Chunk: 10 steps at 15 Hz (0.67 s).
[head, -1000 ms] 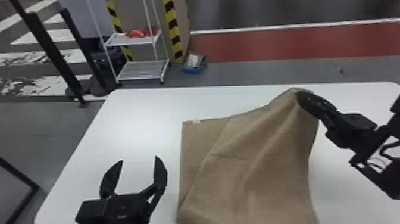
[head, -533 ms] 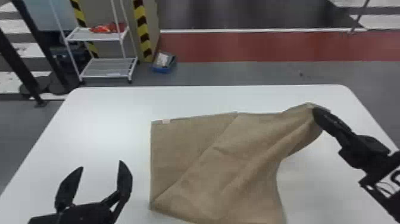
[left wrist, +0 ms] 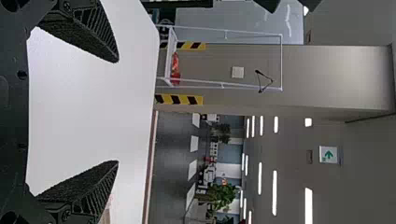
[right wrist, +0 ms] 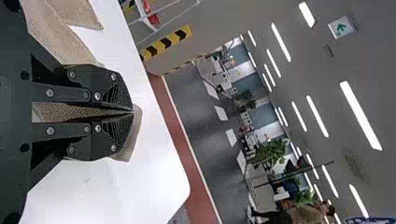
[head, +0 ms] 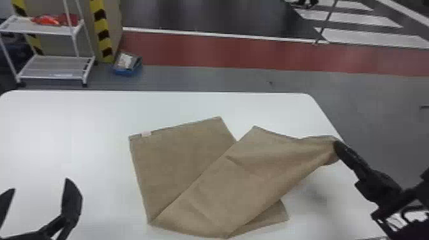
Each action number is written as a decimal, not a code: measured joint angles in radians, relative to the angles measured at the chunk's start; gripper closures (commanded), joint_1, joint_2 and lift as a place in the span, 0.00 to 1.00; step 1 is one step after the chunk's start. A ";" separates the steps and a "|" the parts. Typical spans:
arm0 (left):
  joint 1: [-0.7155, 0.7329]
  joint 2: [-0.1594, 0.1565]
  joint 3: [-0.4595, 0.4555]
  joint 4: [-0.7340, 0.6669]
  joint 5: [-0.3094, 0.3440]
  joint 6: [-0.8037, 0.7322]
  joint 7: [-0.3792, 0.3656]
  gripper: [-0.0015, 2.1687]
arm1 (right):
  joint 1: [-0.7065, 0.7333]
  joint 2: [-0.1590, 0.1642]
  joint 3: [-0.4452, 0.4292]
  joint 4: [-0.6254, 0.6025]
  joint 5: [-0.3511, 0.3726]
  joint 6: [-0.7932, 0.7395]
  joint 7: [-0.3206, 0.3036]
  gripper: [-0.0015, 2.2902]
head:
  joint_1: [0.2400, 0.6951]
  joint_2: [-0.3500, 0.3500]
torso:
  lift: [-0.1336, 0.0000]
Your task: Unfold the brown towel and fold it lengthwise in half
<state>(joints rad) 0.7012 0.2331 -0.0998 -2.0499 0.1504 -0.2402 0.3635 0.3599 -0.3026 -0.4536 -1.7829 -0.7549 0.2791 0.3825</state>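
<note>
Head view: right gripper (head: 337, 147) is pinching the brown towel (head: 249, 182) at right, its length slanting lower-left, toward the gaping left gripper (head: 40, 184)

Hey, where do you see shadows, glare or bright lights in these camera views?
Head view: a soft grey shadow on the white table below the brown towel's raised end, and a pale sheen on the table's left part; left wrist view: ceiling lights glaring white; right wrist view: slanting rows of those lights, equally stark.

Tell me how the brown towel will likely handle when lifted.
The towel is probably floppy: it droops from the right gripper. It looks thin, so likely light. Its loose folds may slide or shift as it rises.
</note>
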 measured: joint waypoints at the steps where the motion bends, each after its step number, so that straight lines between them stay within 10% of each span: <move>1: -0.005 0.000 0.000 0.003 0.001 0.005 0.000 0.05 | 0.010 0.002 -0.034 0.020 -0.006 -0.001 0.007 0.45 | 1.00 0.16 | 0.08; 3: -0.020 0.001 -0.001 0.011 0.003 0.018 0.000 0.05 | 0.024 0.005 -0.086 0.062 -0.006 0.002 0.019 0.40 | 1.00 0.10 | 0.08; 5: -0.039 0.002 -0.008 0.019 0.004 0.034 0.000 0.05 | 0.031 0.005 -0.119 0.096 0.021 0.015 0.030 0.03 | 1.00 0.03 | 0.08; 10: -0.057 0.003 -0.015 0.027 0.004 0.046 0.000 0.05 | 0.057 0.005 -0.152 0.087 0.070 0.038 0.033 0.02 | 1.00 0.00 | 0.08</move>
<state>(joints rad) 0.6445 0.2362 -0.1150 -2.0234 0.1549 -0.1940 0.3635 0.4164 -0.2977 -0.6060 -1.6954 -0.6845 0.3172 0.4157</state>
